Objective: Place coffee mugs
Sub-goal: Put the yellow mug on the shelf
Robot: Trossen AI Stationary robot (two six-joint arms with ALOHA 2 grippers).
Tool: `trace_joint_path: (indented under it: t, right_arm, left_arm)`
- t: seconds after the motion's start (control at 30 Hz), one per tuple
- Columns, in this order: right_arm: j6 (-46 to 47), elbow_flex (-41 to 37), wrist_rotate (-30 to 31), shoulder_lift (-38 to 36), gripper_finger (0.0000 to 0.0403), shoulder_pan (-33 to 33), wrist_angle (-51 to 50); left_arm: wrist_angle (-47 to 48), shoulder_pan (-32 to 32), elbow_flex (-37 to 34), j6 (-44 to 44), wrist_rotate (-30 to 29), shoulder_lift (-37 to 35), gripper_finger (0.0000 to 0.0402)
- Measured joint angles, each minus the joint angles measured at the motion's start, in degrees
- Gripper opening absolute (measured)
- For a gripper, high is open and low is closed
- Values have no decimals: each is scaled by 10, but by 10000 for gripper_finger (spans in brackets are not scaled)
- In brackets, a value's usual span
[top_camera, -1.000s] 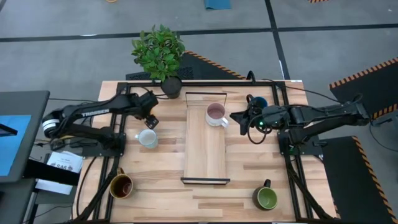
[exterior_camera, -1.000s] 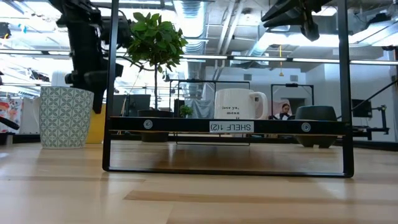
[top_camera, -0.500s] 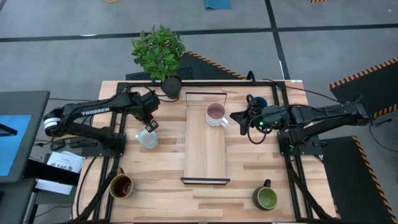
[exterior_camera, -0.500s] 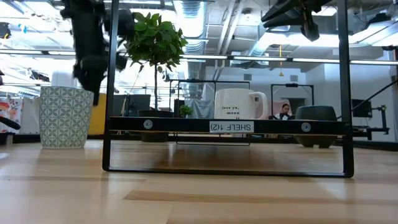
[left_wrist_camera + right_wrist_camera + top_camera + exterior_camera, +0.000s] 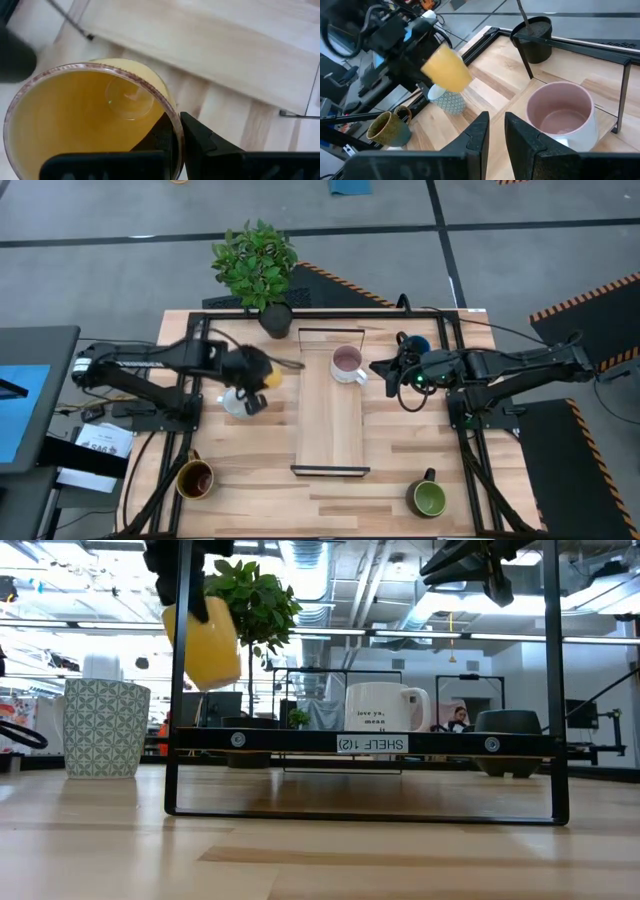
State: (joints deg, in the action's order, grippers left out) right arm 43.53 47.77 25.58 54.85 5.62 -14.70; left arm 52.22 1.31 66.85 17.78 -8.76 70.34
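Note:
My left gripper (image 5: 262, 375) is shut on an orange mug (image 5: 271, 376) and holds it in the air (image 5: 205, 640) just left of the wooden shelf (image 5: 330, 430). Below it a white patterned mug (image 5: 236, 404) stands on the table. A pale pink mug (image 5: 347, 363) stands upright on the shelf's far end. My right gripper (image 5: 383, 376) hovers to the right of the pink mug (image 5: 560, 112), its fingers a narrow gap apart (image 5: 496, 131) with nothing between them. A dark blue mug (image 5: 416, 343) shows partly behind the right arm. My left gripper pinches the orange mug's wall at its rim (image 5: 175, 107), one finger (image 5: 162, 132) inside the mug and one (image 5: 200, 137) outside. The mug is lifted clear of the table and hangs tilted below the gripper (image 5: 180, 565).
A brown mug (image 5: 195, 478) stands near the front left and a green mug (image 5: 428, 498) near the front right. A plant in a dark pot (image 5: 275, 318) stands at the far edge. The shelf's black wire frame (image 5: 178, 690) rises at its ends.
My left gripper has gone down on the orange mug, shut on its rim and lifted it off the table. It has carried the mug up and toward the shelf, tilted. The white patterned mug stays where it was.

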Motion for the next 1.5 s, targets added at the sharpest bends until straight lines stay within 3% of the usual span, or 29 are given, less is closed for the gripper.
trace_joint_path:
  t: [0.1, 0.2, 0.33, 0.6, 1.5]
  right_arm:
    - [0, 0, 0, 4, 88, 0, 3]
    - [0, 0, 0, 7, 88, -4, 1]
    - [1, 1, 0, 7, 88, -6, 3]
    - [1, 0, 0, 7, 88, -9, 4]
    - [0, 0, 2, 7, 88, -9, 12]
  left_arm:
    - [-44, -33, 6, 10, -5, 45, 1]
    - [-21, -41, 58, -6, -5, 115, 1]
    - [-8, -33, 145, -74, -54, 196, 1]
    - [9, 0, 241, -188, -37, 301, 1]
    - [-18, 51, 238, -268, -5, 341, 1]
